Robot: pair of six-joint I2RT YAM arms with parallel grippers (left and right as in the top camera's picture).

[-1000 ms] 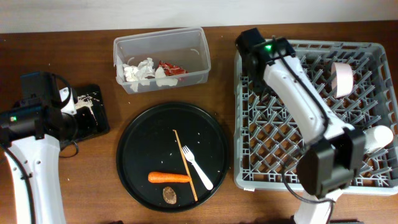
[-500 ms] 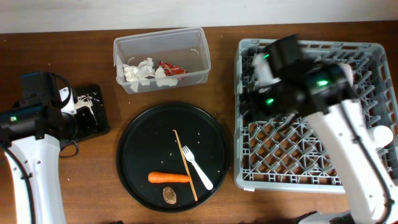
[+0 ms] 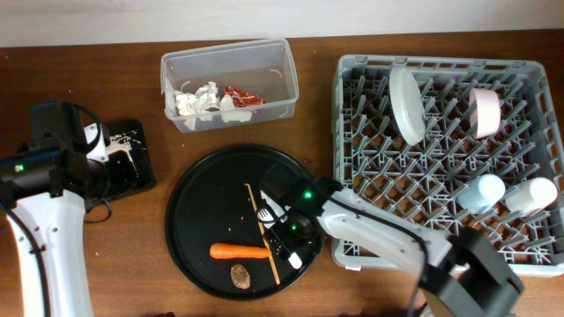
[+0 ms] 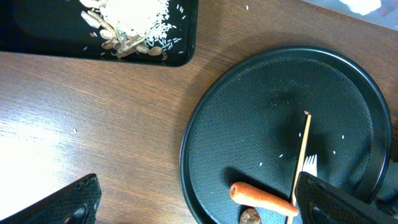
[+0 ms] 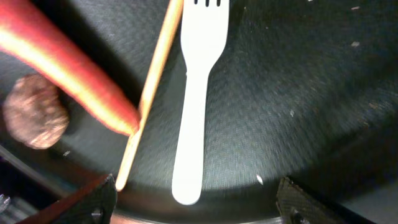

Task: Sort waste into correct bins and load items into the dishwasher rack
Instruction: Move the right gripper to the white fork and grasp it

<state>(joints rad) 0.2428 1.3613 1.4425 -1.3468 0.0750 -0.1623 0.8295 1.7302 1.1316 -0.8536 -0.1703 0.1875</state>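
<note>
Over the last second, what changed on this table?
The right end effector swung off the rack to the round tray and now hovers open above the fork. The plate it had covered stands free in the rack, let go. Left end effector, carrot, chopstick and fork stayed put.

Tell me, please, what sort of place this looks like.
Likely a dish-clearing station on a table: a dishwasher rack holding a plate and cups, a tub of waste, and a round tray with a carrot.
</note>
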